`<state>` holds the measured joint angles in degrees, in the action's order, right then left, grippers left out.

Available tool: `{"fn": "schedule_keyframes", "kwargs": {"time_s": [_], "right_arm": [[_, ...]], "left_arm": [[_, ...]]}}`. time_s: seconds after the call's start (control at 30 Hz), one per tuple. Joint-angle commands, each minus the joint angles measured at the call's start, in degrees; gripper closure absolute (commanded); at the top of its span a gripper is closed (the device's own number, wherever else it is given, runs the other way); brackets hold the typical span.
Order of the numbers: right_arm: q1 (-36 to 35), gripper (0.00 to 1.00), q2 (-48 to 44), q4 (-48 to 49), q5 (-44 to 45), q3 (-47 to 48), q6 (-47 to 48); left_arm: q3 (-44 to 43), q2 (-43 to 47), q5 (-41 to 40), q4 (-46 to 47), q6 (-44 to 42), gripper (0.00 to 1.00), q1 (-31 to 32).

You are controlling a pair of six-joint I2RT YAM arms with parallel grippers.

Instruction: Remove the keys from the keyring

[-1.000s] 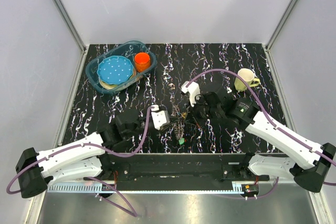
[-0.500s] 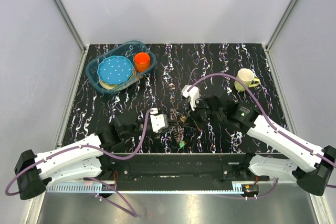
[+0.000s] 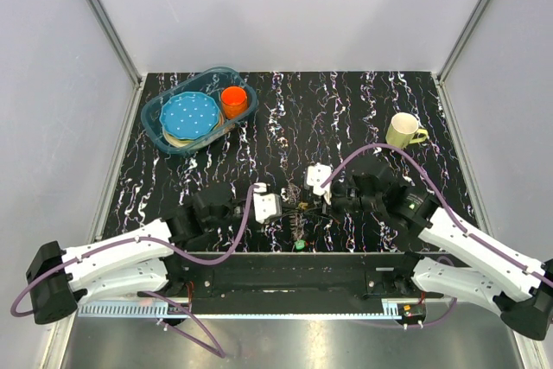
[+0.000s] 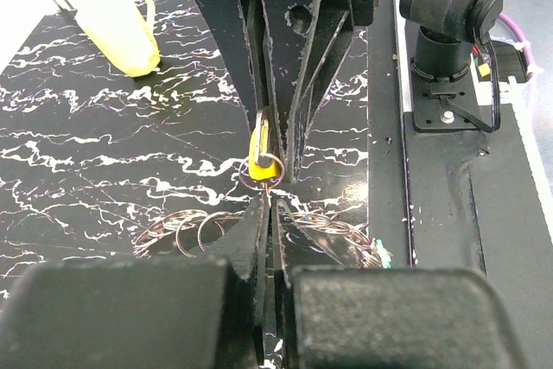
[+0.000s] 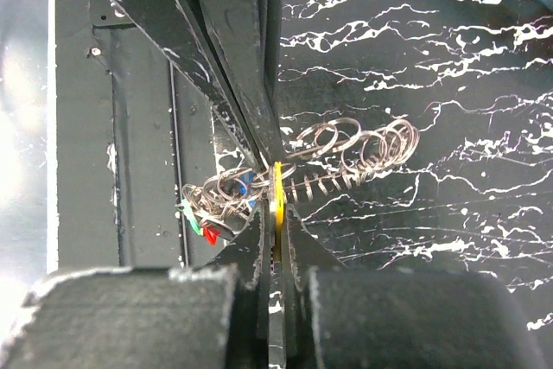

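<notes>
Polished silvery metal keyring [image 5: 380, 151]; glossy yellow key [image 5: 277, 198]; glossy black, white-veined counter [image 3: 346, 101]; matt black plastic left claw [image 4: 269, 213] and right claw [image 5: 276, 218].

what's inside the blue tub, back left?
The tub holds a blue dotted plate and an orange cup. The plate lies on something pale, mostly covered; cannot tell what.

A lab test cell: plain grey panel walls [image 3: 52, 127] in aluminium framing [image 3: 104, 19] enclose a black marbled table [image 3: 346, 101].

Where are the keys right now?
In the top view, the keys are held up in the middle, near the front edge of the table, between the left tool and right tool.
</notes>
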<state>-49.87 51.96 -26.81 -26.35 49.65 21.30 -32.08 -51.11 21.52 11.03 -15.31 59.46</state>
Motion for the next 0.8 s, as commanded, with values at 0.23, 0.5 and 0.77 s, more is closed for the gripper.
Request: {"fn": "schedule_keyframes", "kwargs": {"time_s": [0.23,0.5,0.77], "right_arm": [[0.8,1.00,0.6,6.0,-3.4,2.5,9.4],[0.4,1.00,0.1,4.3,-5.8,1.6,12.4],[-0.9,1.00,0.3,1.7,-4.9,1.2,16.0]], "left_arm": [[-0.8,-3.2,-1.0,-0.8,1.2,1.00,0.0],[-1.8,-4.7,-1.8,-0.7,4.9,1.00,0.0],[-3.0,-6.5,-4.2,-0.7,8.5,1.00,0.0]]}}
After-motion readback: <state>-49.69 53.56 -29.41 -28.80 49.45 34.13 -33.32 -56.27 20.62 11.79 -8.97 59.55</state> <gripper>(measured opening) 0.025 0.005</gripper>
